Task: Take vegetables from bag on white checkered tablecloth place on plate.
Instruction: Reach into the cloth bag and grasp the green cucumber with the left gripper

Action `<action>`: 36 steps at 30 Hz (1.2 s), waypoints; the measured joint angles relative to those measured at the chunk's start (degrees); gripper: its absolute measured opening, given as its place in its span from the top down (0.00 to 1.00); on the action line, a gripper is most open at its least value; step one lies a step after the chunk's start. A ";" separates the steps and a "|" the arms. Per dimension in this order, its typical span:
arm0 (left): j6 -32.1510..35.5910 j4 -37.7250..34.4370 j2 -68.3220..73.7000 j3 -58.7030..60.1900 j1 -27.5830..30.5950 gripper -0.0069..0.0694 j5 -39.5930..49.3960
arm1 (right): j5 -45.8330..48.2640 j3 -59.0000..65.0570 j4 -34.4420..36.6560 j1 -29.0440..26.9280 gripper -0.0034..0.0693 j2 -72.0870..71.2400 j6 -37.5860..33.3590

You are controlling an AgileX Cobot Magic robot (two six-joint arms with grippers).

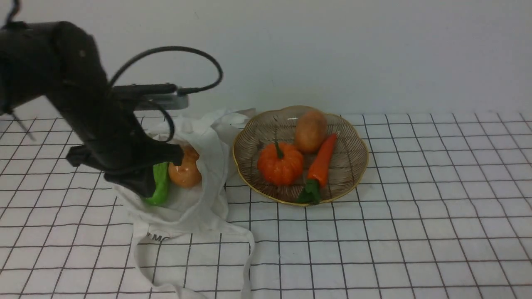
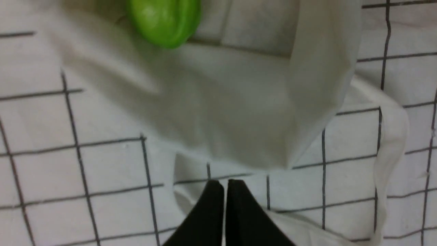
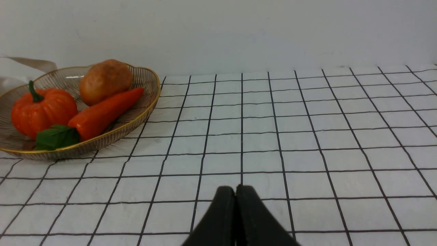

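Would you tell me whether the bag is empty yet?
Not empty: the bag holds a green pepper and a pale orange vegetable.

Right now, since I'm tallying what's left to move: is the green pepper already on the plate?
No, the pepper lies in the bag, not on the plate.

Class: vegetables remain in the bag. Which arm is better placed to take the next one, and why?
Left, probably. The left gripper, shut, hovers by the bag near the green pepper; the right gripper, shut, sits over bare tablecloth beyond the plate.
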 joint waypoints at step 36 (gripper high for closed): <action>-12.65 13.25 18.22 -9.06 -0.96 0.26 -9.22 | 0.00 0.00 0.00 0.00 0.97 0.00 0.00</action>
